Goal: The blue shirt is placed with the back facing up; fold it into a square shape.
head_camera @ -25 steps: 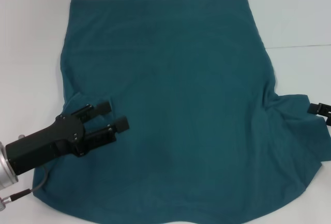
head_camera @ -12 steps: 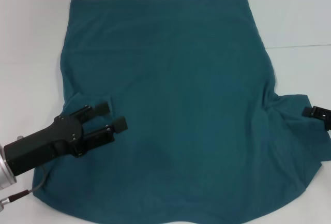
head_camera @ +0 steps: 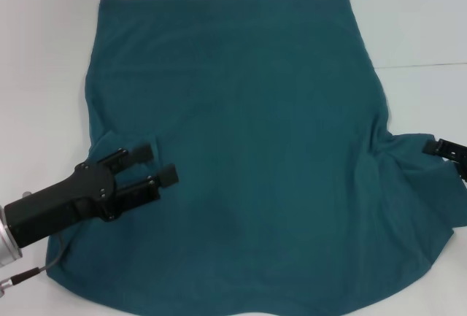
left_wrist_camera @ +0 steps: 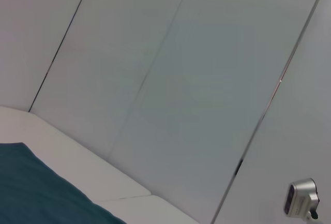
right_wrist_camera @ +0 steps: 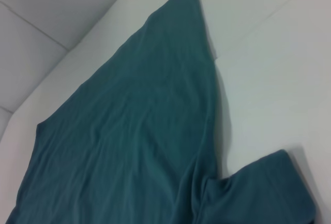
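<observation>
Blue shirt [head_camera: 241,148] spread flat on white table [head_camera: 44,53], covering most of the head view; straight hem at the far edge, near edge curved and running out of view at the bottom. Left sleeve folded in over the body near the left edge. Right sleeve sticking out to the right, fabric bunched and creased where it joins the body.

Left gripper [head_camera: 160,163] over the near-left part of the shirt, just inside the folded sleeve, pointing toward centre. Fingers parted, clear gap between the pads, nothing held. Contact with fabric: cannot tell.

Right gripper [head_camera: 446,147] only partly in view at the right edge, at the outer end of the right sleeve. Finger state: cannot tell.

Right wrist view: shirt [right_wrist_camera: 139,131] lying on the table, sleeve jutting out beside the side seam. Left wrist view: only a shirt corner [left_wrist_camera: 36,193], white table, wall panels and a small silver device.
</observation>
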`<state>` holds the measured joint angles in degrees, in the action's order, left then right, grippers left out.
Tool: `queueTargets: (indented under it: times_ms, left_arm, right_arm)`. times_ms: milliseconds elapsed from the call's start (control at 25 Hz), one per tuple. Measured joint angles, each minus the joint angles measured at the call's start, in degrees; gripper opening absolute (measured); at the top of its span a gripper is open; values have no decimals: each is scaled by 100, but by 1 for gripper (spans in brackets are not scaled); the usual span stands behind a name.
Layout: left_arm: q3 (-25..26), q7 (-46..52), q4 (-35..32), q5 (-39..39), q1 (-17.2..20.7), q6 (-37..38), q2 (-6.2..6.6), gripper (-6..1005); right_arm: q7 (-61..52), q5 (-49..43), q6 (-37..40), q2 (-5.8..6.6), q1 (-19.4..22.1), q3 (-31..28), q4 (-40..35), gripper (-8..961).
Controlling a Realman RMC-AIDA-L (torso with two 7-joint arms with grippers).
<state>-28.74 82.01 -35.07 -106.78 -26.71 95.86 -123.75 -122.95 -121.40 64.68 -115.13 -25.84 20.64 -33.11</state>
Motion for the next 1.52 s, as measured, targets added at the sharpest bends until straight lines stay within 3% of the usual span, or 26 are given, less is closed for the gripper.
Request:
queueTargets:
  times_ms: [240, 480, 680, 1240, 1520]
  left_arm:
    - [0, 7, 0, -1, 0, -32, 9, 869]
    - [5, 38, -10, -7, -24, -36, 28, 869]
    - [0, 111, -61, -9, -27, -51, 36, 868]
    - [0, 159, -79, -9, -27, -50, 35, 868]
    - [0, 159, -79, -9, -27, -50, 35, 870]
  right_arm:
    - [-29, 11, -111, -2, -20, 2, 95, 812]
    - [2, 20, -157, -31, -45, 2, 144, 626]
    - [22, 101, -229, -48, -33, 2, 147, 387]
    - [520, 582, -531, -143, 17, -71, 295, 7]
    - [1144, 1183, -998, -141, -7, -80, 424, 6]
